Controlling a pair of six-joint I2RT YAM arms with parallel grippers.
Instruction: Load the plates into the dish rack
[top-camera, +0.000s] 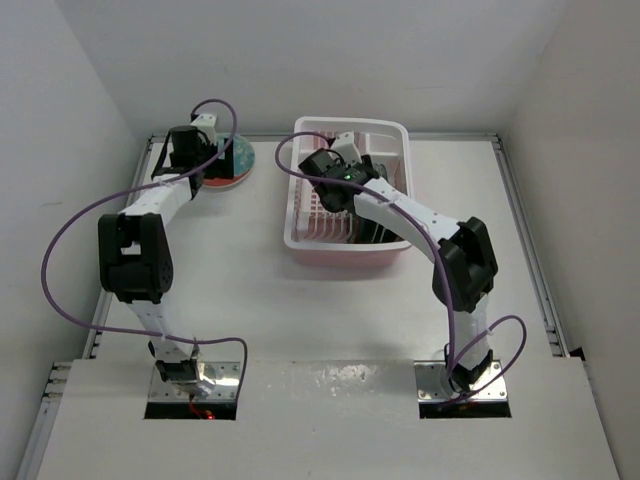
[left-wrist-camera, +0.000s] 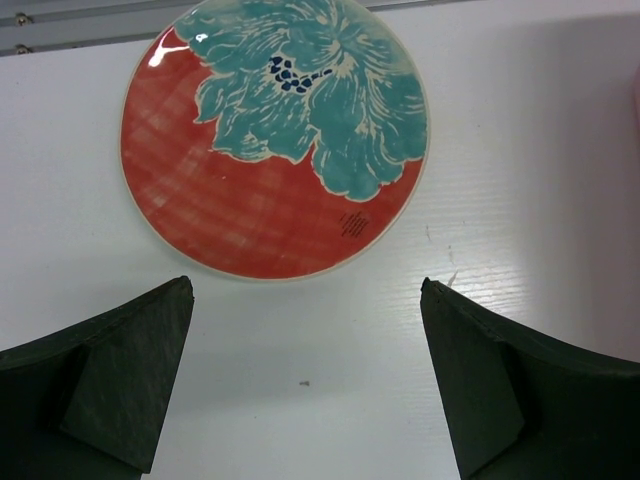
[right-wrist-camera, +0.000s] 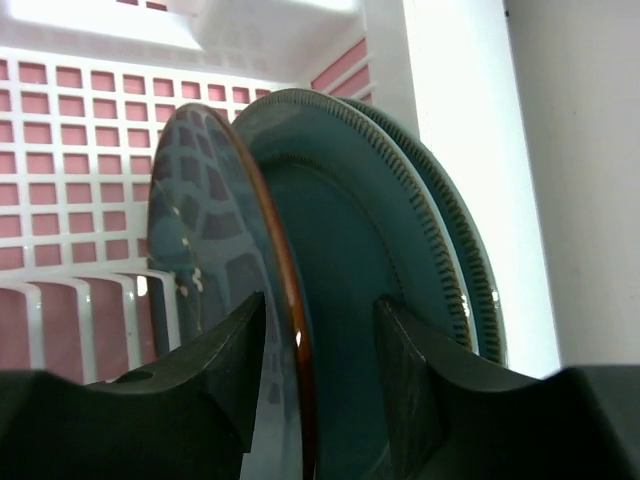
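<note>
A red plate with a teal flower (left-wrist-camera: 275, 140) lies flat on the table at the far left (top-camera: 236, 166). My left gripper (left-wrist-camera: 306, 290) is open and empty just short of its near rim; it also shows in the top view (top-camera: 212, 160). The pink-and-white dish rack (top-camera: 340, 248) holds plates on edge. In the right wrist view a dark glossy plate with a brown rim (right-wrist-camera: 205, 240) stands in front of two teal plates (right-wrist-camera: 350, 280). My right gripper (right-wrist-camera: 320, 300) is open inside the rack (right-wrist-camera: 100, 100), its fingers either side of the dark plate's rim.
White walls close in the table at the back and both sides. A metal rail (left-wrist-camera: 80, 30) runs just behind the red plate. The rack's far wall stands close behind the right gripper (top-camera: 335, 185).
</note>
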